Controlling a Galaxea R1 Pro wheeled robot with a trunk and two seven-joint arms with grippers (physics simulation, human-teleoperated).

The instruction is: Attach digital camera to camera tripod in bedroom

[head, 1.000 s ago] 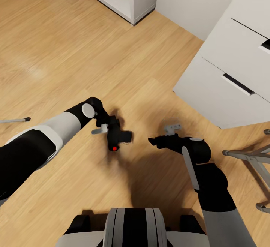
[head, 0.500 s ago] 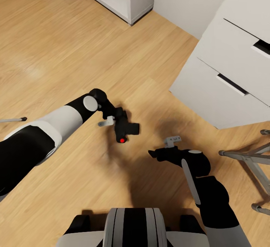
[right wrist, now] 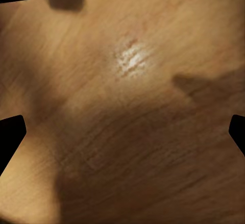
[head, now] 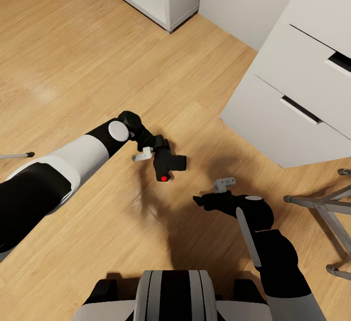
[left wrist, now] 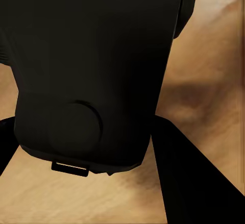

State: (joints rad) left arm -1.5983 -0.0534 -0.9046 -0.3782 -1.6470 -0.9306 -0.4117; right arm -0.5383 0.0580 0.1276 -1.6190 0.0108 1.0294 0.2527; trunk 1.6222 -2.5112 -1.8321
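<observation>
A: What are the jaws doing?
B: The left gripper [head: 163, 158] is clamping the digital camera [head: 165, 165] (red dot up) above the plank floor [head: 73, 67]. The right gripper [head: 199, 199], at its four o'clock, is gaping, holding nothing.
A: Beyond?
B: A drawer chest [head: 302, 92] is standing at two o'clock.
</observation>
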